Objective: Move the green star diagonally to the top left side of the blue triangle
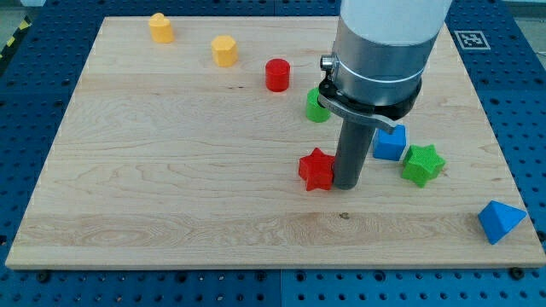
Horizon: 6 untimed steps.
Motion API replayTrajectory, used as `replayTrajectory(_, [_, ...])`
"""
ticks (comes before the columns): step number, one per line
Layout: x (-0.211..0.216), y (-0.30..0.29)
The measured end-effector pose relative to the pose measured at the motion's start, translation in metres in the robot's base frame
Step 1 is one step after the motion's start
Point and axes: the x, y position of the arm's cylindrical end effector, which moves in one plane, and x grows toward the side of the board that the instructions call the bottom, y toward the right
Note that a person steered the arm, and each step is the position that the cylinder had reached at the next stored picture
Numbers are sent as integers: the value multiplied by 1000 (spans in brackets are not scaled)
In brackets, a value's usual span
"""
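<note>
Your green star [423, 165] sits on the right part of the wooden tabletop [171, 188], just to the view's right of the blue block [389, 143] (its shape is partly hidden by the arm, so you cannot name it for sure). The two look to be touching or very nearly so.

The blue triangle [500, 221] lies well apart from the star, down in the view's bottom right corner, close to the tabletop's edge. So the star is already up and to the view's left of it, though with a clear gap between them.

Your arm carries no pincer at all, only a dark rod, so there is no spread or pinch for you to read. My tip [346, 185] rests on the tabletop immediately to the view's right of the red star [316, 169], touching it or very close. The green star is off to the view's right of the tip, with the blue block between them and slightly higher.

Behind the rod, a green block [316, 106] peeks out at the view's left of the arm's collar; its shape is not clear. Further toward the view's top left you see a red cylinder [276, 75], then a yellow block [223, 50], then an orange block [160, 27] near the top edge.
</note>
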Motion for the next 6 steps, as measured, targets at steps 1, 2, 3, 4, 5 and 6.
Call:
replayTrajectory(1, [-13, 0])
replayTrajectory(2, [-16, 23])
replayTrajectory(3, [-16, 58])
replayTrajectory(4, [-14, 98])
replayTrajectory(5, [-2, 111])
replayTrajectory(6, [-2, 100])
